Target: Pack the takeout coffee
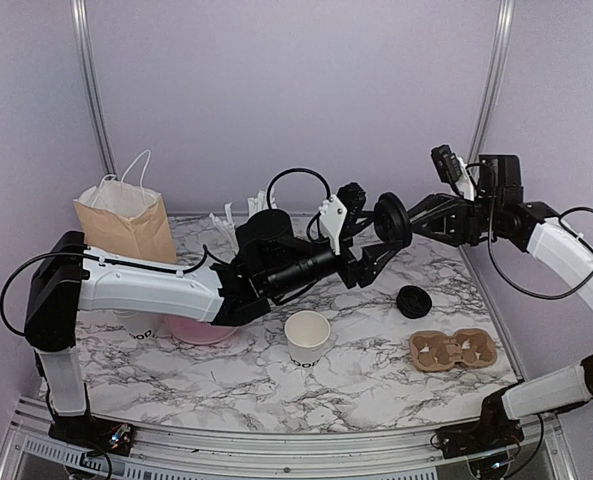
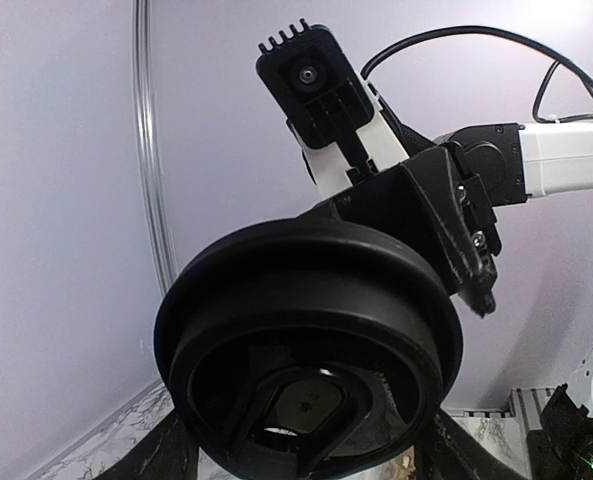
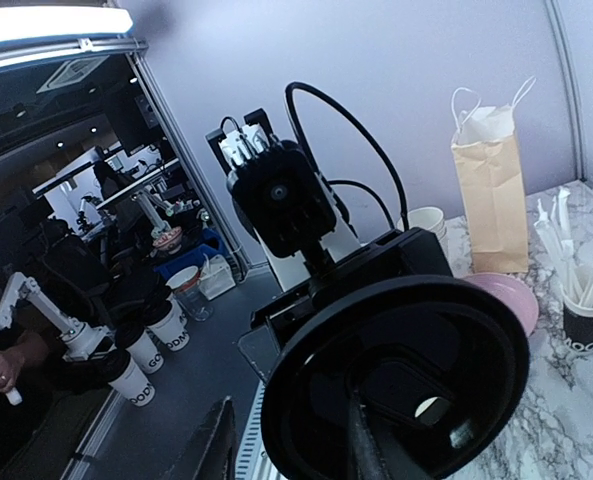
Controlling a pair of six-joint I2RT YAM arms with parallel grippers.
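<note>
Top view: the white paper cup [image 1: 307,336] stands upright and open-topped, with black lettering low on its smooth side. It is at the middle of the marble-patterned counter [image 1: 226,385], toward the near edge. The round black lid [image 1: 391,220] hangs on edge in the air over the far middle, between the left gripper [image 1: 376,236] and the right gripper [image 1: 410,214]. It is up and right of the cup and well apart from it. A moulded pulp carrier [image 1: 454,348] lies near the near right corner.

Left wrist view: the glossy plastic lid fills the frame, with a raised rim and a sunken centre. The left fingers [image 2: 166,455] press its lower sides, clamping it across its width.

Right wrist view: the right fingers [image 3: 216,445] stand slightly parted and straddle the rim loosely. One is clear of the rim and the other lies across the lid's face.
</note>
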